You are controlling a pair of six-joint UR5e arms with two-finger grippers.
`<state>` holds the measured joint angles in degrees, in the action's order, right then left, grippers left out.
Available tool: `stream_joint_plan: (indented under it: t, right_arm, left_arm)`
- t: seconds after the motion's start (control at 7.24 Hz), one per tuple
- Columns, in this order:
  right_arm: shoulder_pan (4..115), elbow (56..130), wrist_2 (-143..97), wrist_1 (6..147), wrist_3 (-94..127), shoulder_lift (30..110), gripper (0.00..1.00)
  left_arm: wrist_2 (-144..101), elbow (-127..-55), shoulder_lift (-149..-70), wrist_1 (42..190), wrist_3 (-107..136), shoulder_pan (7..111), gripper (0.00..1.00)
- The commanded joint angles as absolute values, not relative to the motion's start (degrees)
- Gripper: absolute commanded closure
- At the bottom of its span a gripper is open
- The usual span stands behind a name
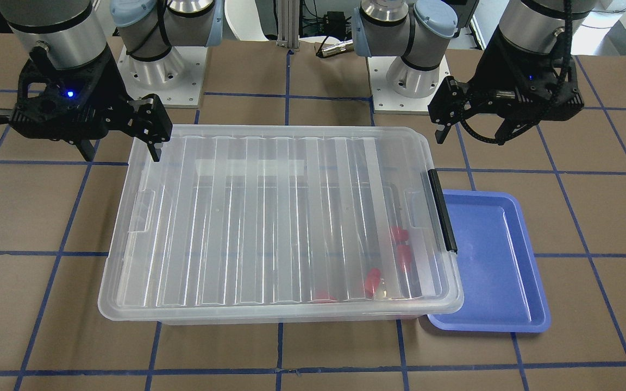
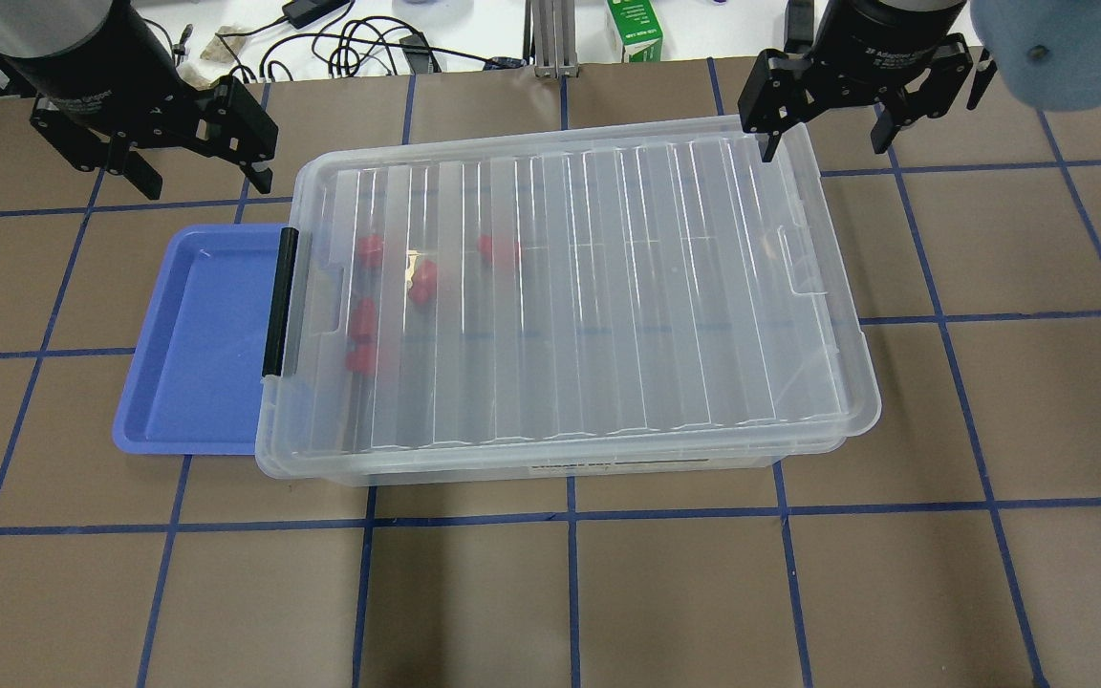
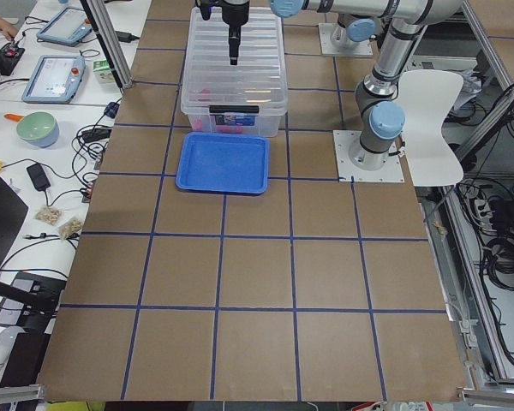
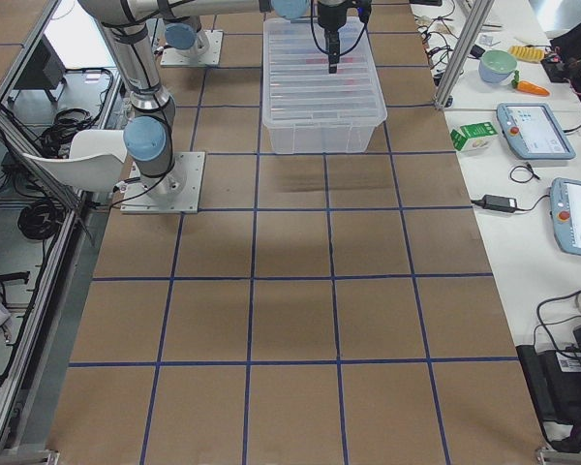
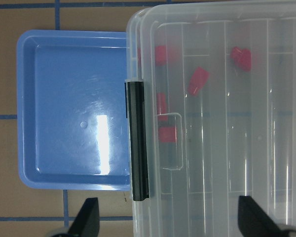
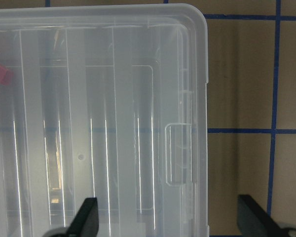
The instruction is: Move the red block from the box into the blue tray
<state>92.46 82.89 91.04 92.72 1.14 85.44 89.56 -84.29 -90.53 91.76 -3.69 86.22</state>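
Sitting on the table (image 2: 684, 592) with its ribbed clear lid (image 2: 665, 287) in place, the box (image 2: 560, 466) is walling off its contents from any reach, so by my reading the lid is having to come off before any picking. In the overhead view the red block (image 2: 421, 282) is lying inside at the box's 9 o'clock end. Four look-alike red pieces (image 2: 362, 320) are lying around it, all under the lid and near the black latch bar (image 2: 280, 301). The blue tray (image 2: 197, 382) is lying empty at 9 o'clock of the box, just beside that latch end, its edge tucking under the lid's overhanging rim. Whether the two are touching I cannot tell. That closeness is probably making for a short carry once the box is open.

The left hand (image 2: 202, 172) is hovering at about 10 o'clock of the box, beyond the tray's 12 o'clock edge. It is pointing straight down, fingers spread wide and holding nothing, probably lining up for the latch. The right hand (image 2: 826, 141) is hanging at the box's 1 o'clock corner, likewise pointing down, wide and empty. One fingertip is over the lid's corner and the other out over bare table, seemingly placing itself to steady or lift that end
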Motion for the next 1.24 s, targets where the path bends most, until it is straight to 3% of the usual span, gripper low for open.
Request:
stream_joint_plan:
  t: [0.0, 0.69, 0.97, 1.11]
  right_arm:
    - [92.5, 83.1, 91.1, 92.6, 1.1, 85.4, 0.00]
    - [87.7, 84.9, 90.5, 92.8, -2.3, 85.3, 0.00]
    - [83.9, 90.3, 90.3, 94.2, -7.4, 85.3, 0.01]
    - [83.8, 95.0, 90.4, 101.5, -7.4, 85.3, 0.01]
  left_arm:
    - [89.6, -84.4, -90.5, 91.8, -3.7, 86.2, 0.00]
    - [89.6, -84.5, -90.4, 91.8, -3.7, 86.3, 0.00]
    - [89.6, -84.7, -90.3, 91.8, -3.7, 86.3, 0.00]
    - [89.6, -84.7, -90.3, 91.8, -3.7, 86.3, 0.00]
